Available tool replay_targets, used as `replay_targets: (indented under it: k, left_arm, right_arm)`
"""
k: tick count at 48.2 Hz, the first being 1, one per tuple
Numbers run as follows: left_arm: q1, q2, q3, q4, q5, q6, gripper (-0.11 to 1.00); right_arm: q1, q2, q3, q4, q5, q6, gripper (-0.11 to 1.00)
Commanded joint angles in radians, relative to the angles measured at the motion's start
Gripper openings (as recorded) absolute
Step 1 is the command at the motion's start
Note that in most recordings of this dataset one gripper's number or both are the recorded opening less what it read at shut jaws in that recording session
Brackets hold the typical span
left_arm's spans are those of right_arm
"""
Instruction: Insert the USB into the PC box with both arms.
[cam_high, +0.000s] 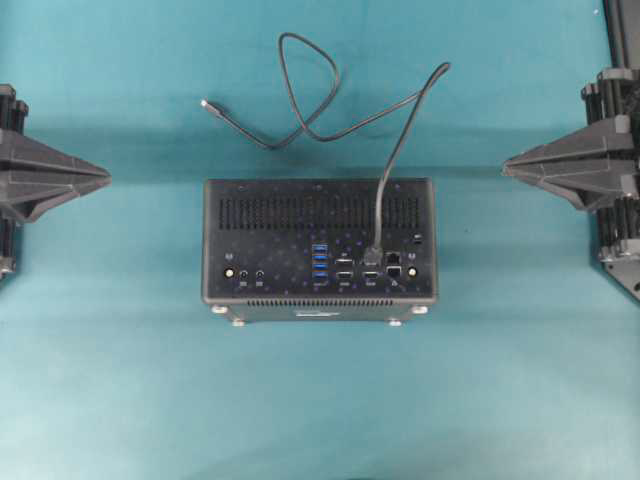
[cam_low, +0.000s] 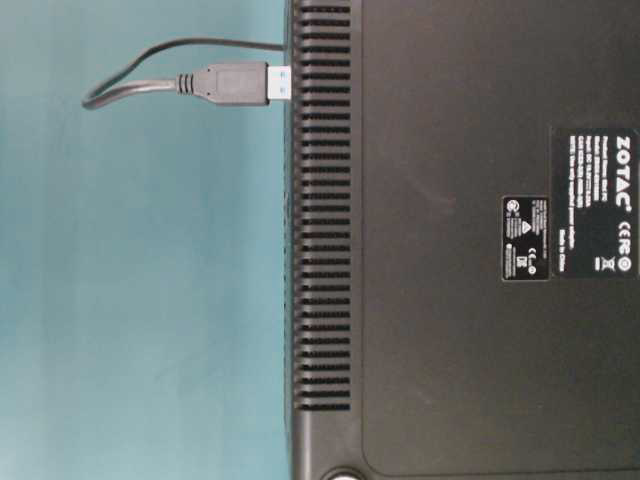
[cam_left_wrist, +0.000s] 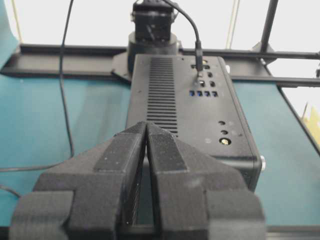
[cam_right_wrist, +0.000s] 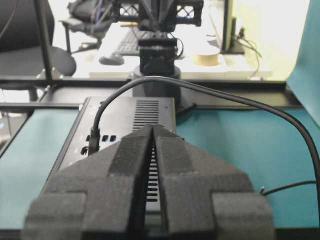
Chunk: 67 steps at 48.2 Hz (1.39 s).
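Since the plug already stands in a port, handling is judged as things lie now:

USB (cam_high: 374, 255): lower right of the PC box's port face in the overhead view; the table-level view shows blue tongue still exposed, so probably not fully seated.
Handling: likely light, with a rigid moulded body; grip its flat sides, not the limp cable (cam_high: 300, 90).
PC box (cam_high: 320, 240): centre frame, probably heavy, smooth metal; brace its sides.
Left gripper (cam_high: 105, 180): left edge, fingers closed, holding nothing.
Right gripper (cam_high: 507, 166): right edge, likewise closed and empty.
Surface: teal mat (cam_high: 120, 400), flat.
Room: bright office behind, desk and keyboard.
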Motion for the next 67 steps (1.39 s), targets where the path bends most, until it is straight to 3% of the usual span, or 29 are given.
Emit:
replay_targets:
  k: [1,8,19,32,39,47,54,62,67]
  left_arm:
    - [-0.029,0.011,-0.020,0.009,0.021,-0.018,0.10]
    - [-0.032,0.005,-0.057,0.009,0.106,-0.021,0.00]
    - [-0.032,0.006,-0.112,0.009,0.184,-0.017,0.00]
    - [-0.034,0.023,-0.167,0.009,0.245,-0.012,0.00]
    - [-0.035,0.018,-0.181,0.012,0.227,-0.002,0.00]
    - [-0.037,0.008,-0.172,0.012,0.163,0.026,0.00]
    - [-0.046,0.009,-0.167,0.012,0.149,0.028,0.00]
    - [-0.055,0.005,-0.160,0.012,0.140,0.028,0.00]
    - [-0.054,-0.006,-0.153,0.012,0.124,0.028,0.00]
  right_arm:
    - [0.000,0.006,-0.003,0.006,-0.005,0.006,0.14]
    - [0.000,0.008,-0.015,0.074,0.077,0.072,0.10]
    - [0.008,0.054,-0.138,0.077,0.253,0.187,0.07]
    - [0.038,0.212,-0.310,0.075,0.511,0.193,0.07]
    - [0.060,0.256,-0.365,0.077,0.617,0.202,0.07]
    - [0.078,0.313,-0.440,0.032,0.762,0.202,0.07]
    - [0.112,0.347,-0.489,0.035,0.839,0.204,0.08]
    - [0.135,0.370,-0.537,0.049,0.881,0.209,0.14]
    - [0.133,0.402,-0.581,0.049,0.950,0.235,0.24]
